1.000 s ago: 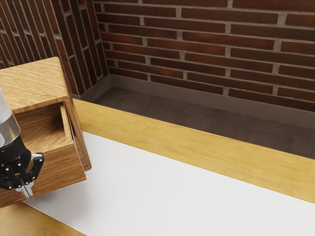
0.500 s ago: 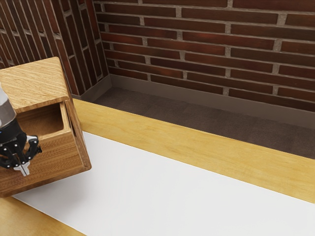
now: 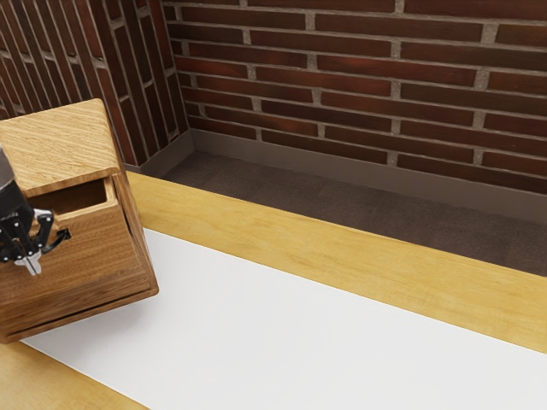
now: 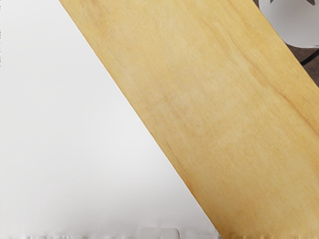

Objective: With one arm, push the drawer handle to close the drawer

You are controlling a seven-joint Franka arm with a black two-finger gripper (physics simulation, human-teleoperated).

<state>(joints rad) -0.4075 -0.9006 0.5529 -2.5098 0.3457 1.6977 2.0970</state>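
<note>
Wooden drawer (image 3: 98, 256) observed part open in its cabinet (image 3: 60, 141), at about nine o'clock in the exterior view. Jaws stand closed, tips together and gripping nothing, before the drawer's front; whether they touch it cannot be determined. White sheet (image 3: 299, 325) lies on the bench (image 3: 282, 229), toward five o'clock.

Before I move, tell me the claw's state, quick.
Claw: closed, fingertips together with nothing visible between them, at the front of the partly open wooden drawer.
</note>
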